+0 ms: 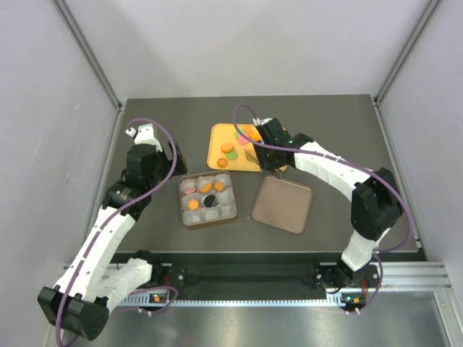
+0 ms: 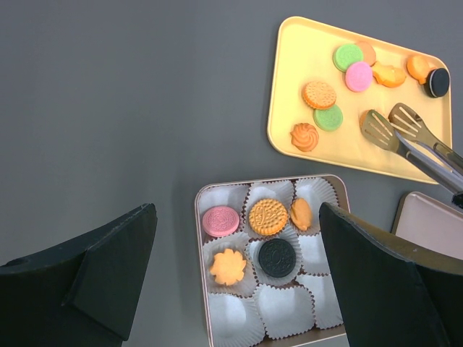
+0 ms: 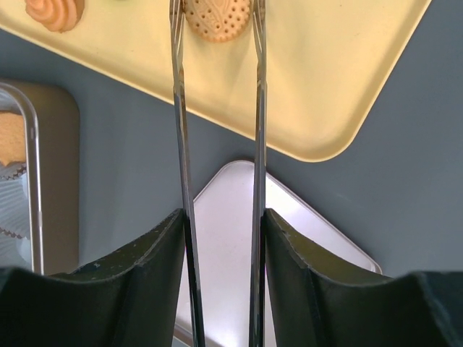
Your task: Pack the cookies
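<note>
The right gripper (image 3: 223,225) clamps the tongs (image 3: 179,108), tips flanking an orange cookie (image 3: 217,18) on the tray (image 2: 289,43); the left gripper (image 2: 237,217) hangs wide open (empty) near the tin (image 2: 197,242). Five cookies (image 2: 268,216) sit in the tin; the rest lie on the tray.

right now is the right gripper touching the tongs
Touching. The right wrist view shows both fingers of the right gripper pressed against the outer sides of the two arms of the tongs, with no gap.
</note>
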`<state>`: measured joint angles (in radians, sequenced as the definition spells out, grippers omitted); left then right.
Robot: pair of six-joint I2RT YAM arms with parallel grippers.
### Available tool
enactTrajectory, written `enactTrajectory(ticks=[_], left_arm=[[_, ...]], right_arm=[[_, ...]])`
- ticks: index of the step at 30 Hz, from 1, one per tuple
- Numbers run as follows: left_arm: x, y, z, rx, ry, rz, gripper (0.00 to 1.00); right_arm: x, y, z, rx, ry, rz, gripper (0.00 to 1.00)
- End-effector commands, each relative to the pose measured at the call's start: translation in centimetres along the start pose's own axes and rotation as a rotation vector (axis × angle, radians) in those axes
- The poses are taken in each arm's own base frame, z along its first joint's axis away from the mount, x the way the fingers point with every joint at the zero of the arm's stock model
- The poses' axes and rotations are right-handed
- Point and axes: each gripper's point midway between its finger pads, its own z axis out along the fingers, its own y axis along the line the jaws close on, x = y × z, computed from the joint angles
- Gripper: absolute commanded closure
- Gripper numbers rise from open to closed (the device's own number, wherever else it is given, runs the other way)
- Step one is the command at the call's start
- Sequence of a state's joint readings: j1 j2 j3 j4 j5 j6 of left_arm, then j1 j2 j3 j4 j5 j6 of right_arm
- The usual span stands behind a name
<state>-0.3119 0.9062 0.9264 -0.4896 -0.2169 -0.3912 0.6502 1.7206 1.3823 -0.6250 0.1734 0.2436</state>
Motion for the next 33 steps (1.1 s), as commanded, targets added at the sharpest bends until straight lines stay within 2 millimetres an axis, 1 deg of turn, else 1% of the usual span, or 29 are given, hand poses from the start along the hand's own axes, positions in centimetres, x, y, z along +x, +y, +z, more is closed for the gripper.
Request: enactTrajectory(ticks=[1, 4, 10, 13, 16, 19, 23, 26, 30, 33], left_arm=[[-1.4, -0.4, 0.0, 0.019, -0.056, -0.014, 0.01], [-1.3, -0.4, 0.0, 0.019, -0.053, -0.016, 0.01], [-1.4, -0.4, 0.0, 0.021, -0.057, -0.017, 0.01], [-1.4, -0.4, 0.0, 0.021, -0.055, -0.018, 0.01], [-1.4, -0.4, 0.0, 0.022, -0.055, -0.018, 0.01], [-1.4, -0.4, -0.1, 0.023, -0.056, -0.018, 0.01], [-1.5, -0.3, -0.1, 0.022, -0.058, -0.02, 0.01], [-1.5, -0.4, -0.1, 0.024, -0.059, -0.018, 0.01], [-1.5, -0.3, -0.1, 0.023, -0.059, -0.019, 0.01], [-1.5, -0.3, -0.2, 0.024, -0.062, -0.02, 0.01]], right_arm=[[-2.7, -0.5, -0.2, -0.005, -0.067, 0.017, 0.55], [-2.8, -0.7, -0.3, -0.005, -0.068, 0.015, 0.57], [-3.0, -0.7, -0.2, -0.024, -0.061, 0.016, 0.58], [-2.8, -0.6, -0.2, -0.029, -0.055, 0.014, 0.55], [-2.8, -0.8, -0.1, -0.021, -0.052, 0.016, 0.55], [-2.6, -0.8, 0.1, -0.021, -0.046, 0.017, 0.57], [-2.6, -0.9, 0.2, -0.018, -0.045, 0.016, 0.64], [-2.8, -0.8, -0.2, -0.02, -0.051, 0.013, 0.68], [-4.1, -0.9, -2.1, -0.029, -0.098, 0.021, 0.69], [-4.7, -1.0, -3.2, -0.032, -0.121, 0.023, 0.69]])
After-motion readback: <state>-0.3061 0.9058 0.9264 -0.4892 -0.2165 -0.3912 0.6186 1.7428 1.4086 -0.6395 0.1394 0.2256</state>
